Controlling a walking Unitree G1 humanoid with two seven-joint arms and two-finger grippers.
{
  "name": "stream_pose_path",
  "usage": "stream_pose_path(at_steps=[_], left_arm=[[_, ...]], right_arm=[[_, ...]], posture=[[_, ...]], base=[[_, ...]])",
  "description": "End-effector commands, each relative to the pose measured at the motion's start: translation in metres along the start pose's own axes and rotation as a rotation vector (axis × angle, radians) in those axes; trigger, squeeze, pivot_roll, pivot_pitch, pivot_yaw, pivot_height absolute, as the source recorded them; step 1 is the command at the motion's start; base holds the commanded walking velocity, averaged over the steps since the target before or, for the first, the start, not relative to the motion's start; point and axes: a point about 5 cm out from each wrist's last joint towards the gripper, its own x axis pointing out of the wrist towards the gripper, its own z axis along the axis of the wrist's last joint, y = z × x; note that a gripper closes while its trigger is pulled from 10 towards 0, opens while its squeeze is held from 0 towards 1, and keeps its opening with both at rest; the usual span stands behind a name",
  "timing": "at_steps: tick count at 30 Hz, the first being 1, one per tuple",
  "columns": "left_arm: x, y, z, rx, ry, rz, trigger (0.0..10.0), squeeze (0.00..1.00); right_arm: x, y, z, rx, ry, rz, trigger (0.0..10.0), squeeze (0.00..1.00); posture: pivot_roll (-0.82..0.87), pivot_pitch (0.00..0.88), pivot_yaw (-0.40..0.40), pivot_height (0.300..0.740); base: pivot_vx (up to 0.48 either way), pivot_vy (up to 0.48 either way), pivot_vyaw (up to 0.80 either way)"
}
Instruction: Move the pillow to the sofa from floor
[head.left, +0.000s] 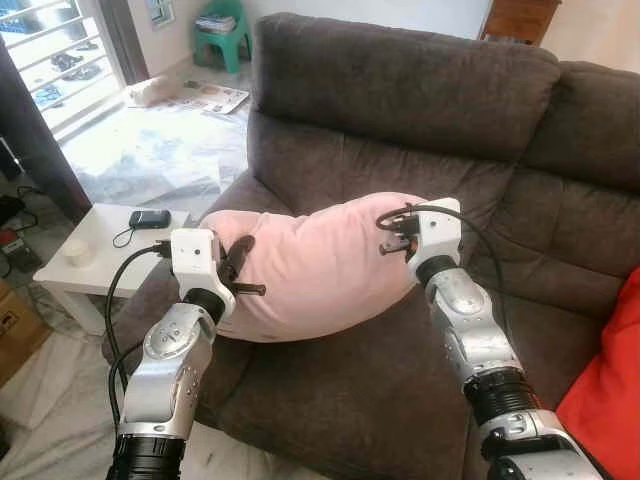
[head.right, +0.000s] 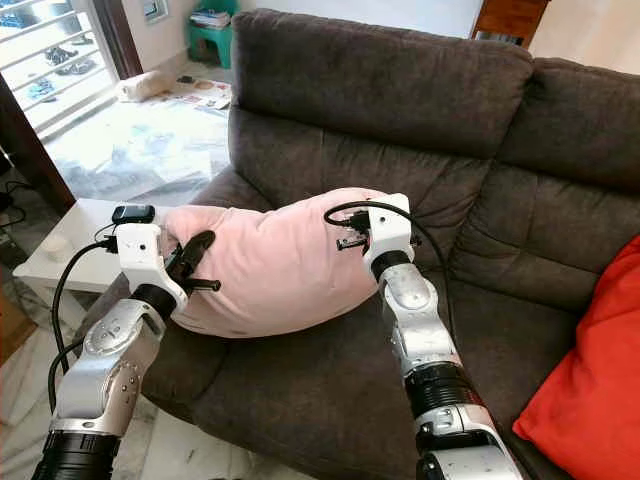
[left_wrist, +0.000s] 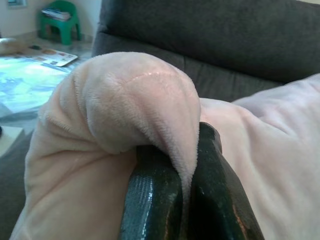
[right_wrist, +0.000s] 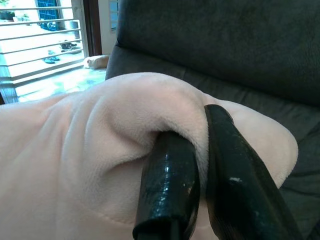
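Pillow (head.left: 310, 265) pinched between both hands above sofa (head.left: 400, 110).

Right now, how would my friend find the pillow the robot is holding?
Find the big brown sofa. Over its left seat, the pillow hangs between two silver arms, the left pincer and right pincer each pinching an end. It is soft and pale pink, unlike the red cushion on the sofa's right.
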Motion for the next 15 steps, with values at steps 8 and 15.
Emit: stream_pose_path(at_steps=[8,15], left_arm=[[0.002,-0.033,0.013,-0.105,-0.034,-0.216,10.0,0.00],[0.001,-0.034,0.011,-0.106,-0.021,-0.218,10.0,0.00]], right_arm=[[0.015,0.015,0.032,-0.034,-0.115,0.102,10.0,0.38],[0.020,0.015,0.039,-0.028,-0.125,0.111,10.0,1.00]], posture=[[0.04,0.030,-0.050,0.740],[0.05,0.031,-0.055,0.740]], base=[[0.000,0.000,0.00],[0.000,0.000,0.00]])
